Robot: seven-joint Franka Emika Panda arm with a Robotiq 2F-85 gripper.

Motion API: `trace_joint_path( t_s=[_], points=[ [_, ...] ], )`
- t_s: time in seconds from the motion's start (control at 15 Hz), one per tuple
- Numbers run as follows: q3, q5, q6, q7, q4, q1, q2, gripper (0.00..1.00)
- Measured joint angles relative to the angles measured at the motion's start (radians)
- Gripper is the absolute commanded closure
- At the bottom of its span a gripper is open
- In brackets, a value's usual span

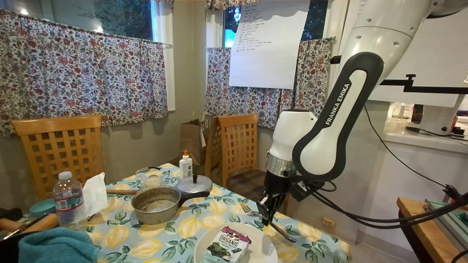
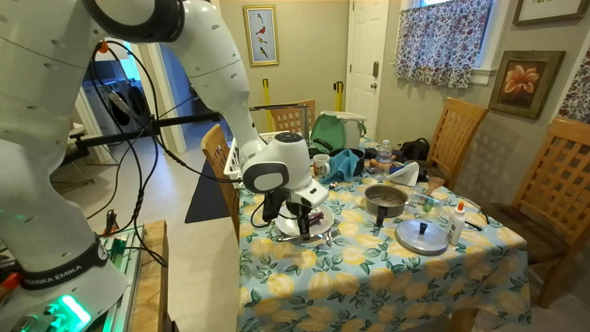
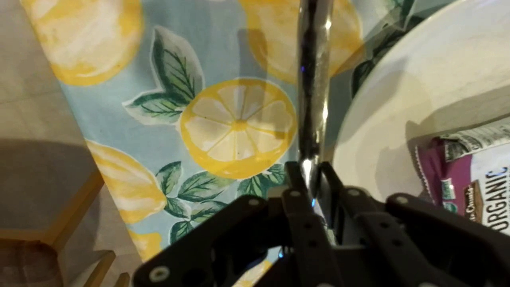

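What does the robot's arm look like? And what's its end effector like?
The arm is white and rounded, with a black-edged panel. Pale letters on the black say FRANKA EMIKA, and a green light glows at the base. Black cables loop beside it. Past a silver band, the end effector is black, with slim fingers and round screws.

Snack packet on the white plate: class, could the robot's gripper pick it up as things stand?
Probably not: the gripper appears closed on the fork, so it looks occupied. Otherwise the way seems free: the packet lies close by on the plate, with nothing visible covering it.
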Motion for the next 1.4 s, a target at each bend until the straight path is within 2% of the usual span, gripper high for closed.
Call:
trace_joint_path(
  t_s=[0.67,1.13,1.2,1.4],
  points=[
    [0.08,0.0,0.001,-0.051,0.007,-0.115,0.045,0.96],
    [0.098,0.0,0.001,-0.061,0.04,-0.139,0.087,0.96],
    [0.099,0.0,0.001,-0.061,0.048,-0.139,0.092,0.63],
    [0.1,0.0,0.001,-0.061,0.073,-0.139,0.108,0.47]
  ],
)
